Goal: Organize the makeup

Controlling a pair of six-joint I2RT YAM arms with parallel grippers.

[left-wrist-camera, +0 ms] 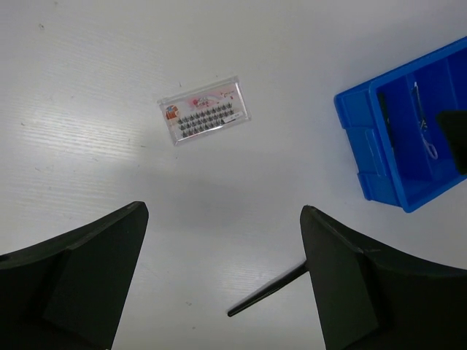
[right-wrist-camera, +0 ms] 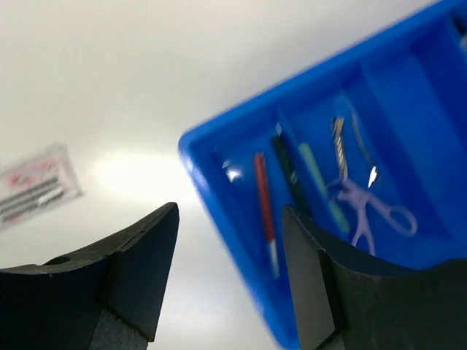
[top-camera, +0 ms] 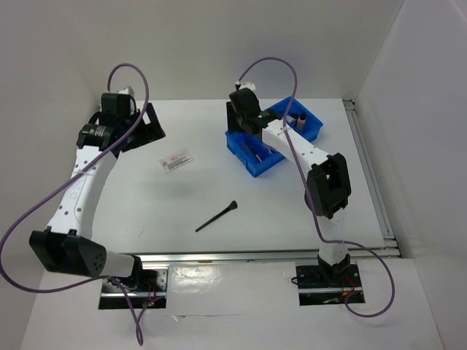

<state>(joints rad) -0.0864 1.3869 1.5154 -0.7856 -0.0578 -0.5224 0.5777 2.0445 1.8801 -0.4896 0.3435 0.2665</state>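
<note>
Both claws gape empty — left claw (left-wrist-camera: 222, 211) short of the card (left-wrist-camera: 203, 110), right claw (right-wrist-camera: 230, 211) over the blue tray (right-wrist-camera: 241, 124) holding red pencil (right-wrist-camera: 264, 211) and lilac scissors (right-wrist-camera: 368, 211). My worry: the flat card and thin black brush (top-camera: 217, 216), loose on the white surface (top-camera: 277, 211), skidding from a pinch. White walls (top-camera: 219, 44) box us in.

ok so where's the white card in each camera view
Top external: the card lies left of centre.
Left wrist: the card is in the upper middle, lying flat.
Right wrist: the card is blurred at the left edge.
Shared landmark: the blue tray, to the card's right in every view.
</note>
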